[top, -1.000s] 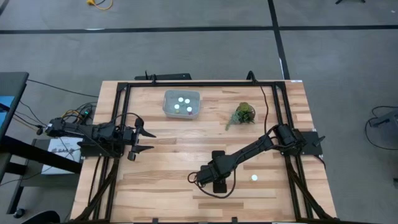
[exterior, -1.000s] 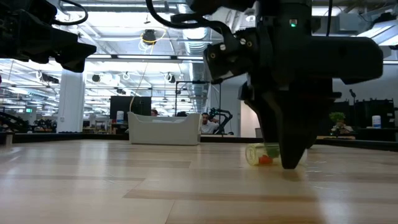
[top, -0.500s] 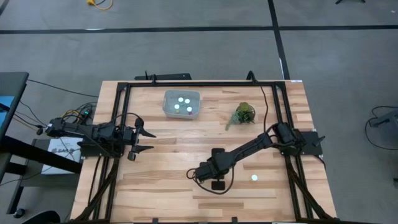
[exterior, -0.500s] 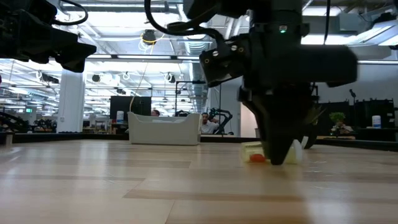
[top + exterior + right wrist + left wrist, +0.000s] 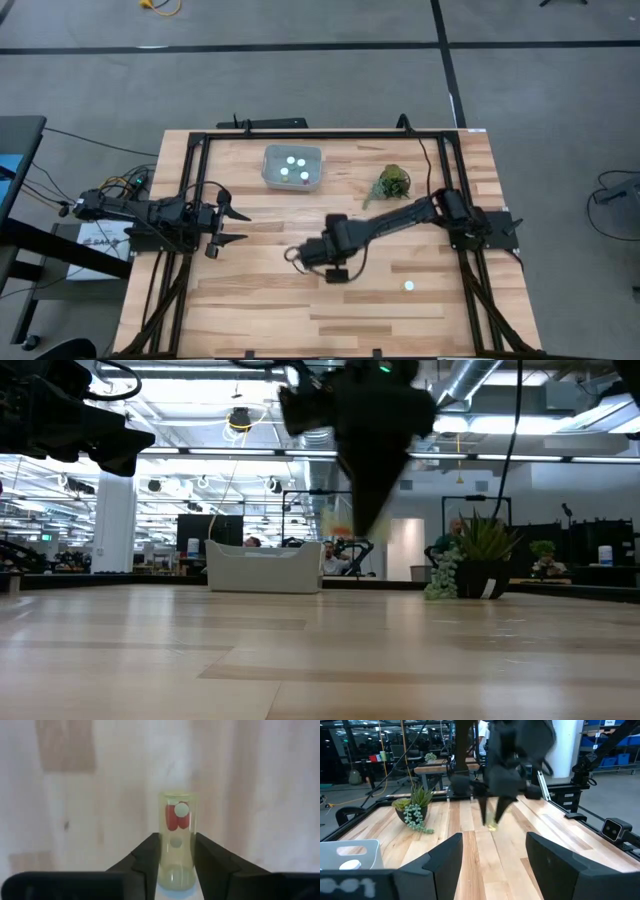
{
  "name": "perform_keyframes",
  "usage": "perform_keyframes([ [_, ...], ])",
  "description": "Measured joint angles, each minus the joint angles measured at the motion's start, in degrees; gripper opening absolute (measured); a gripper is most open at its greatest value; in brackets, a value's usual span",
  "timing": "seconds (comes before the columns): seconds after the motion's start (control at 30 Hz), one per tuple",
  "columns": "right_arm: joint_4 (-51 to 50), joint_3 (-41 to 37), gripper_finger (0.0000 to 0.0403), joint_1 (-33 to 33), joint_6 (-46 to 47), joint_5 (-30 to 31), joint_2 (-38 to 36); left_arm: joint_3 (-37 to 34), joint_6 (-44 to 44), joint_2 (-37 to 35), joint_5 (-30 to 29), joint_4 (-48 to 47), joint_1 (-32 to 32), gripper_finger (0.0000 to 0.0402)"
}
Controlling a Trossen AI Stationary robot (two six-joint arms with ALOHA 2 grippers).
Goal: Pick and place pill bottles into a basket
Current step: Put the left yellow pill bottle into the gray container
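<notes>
A small translucent yellow-green pill bottle (image 5: 176,827) with red pills inside sits between the fingers of my right gripper (image 5: 176,842), which hangs above the table's middle (image 5: 322,255). The left wrist view shows it under those fingertips (image 5: 492,826). The basket (image 5: 292,167), a pale bin at the far side, holds four white-capped bottles. One more white cap (image 5: 408,286) rests on the wood near the right front. My left gripper (image 5: 236,224) waits open at the table's left edge. My right gripper pinches the bottle's round wall (image 5: 175,851) between its two fingers, toward one end of the bottle. The fingers (image 5: 148,857) point down at the table from above. The bottle is lifted clear of the wood, and most of its length sticks out past the fingertips.
A small potted green plant (image 5: 393,183) stands at the far right, beside the right arm. A black frame (image 5: 300,134) runs around the tabletop. Bare wood lies between the right gripper and the basket.
My right gripper has shut on the bottle that lay on the table near the front, lifted it clear, and carried it up and toward the table's left and far side, closer to the basket.
</notes>
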Motion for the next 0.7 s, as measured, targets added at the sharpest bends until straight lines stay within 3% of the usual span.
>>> perform_keyframes([
  [0.4, -1.90, 15.14, 0.0100, -12.75, -15.14, 8.16, -0.07, 0.00, 0.01, 0.00, 0.00, -0.01, -0.01, 0.0208],
  [0.7, -0.24, 17.30, 0.0101, -17.77, -28.96, 16.84, -0.03, -0.01, 0.01, 0.02, 0.00, 0.00, 0.01, 0.0208],
])
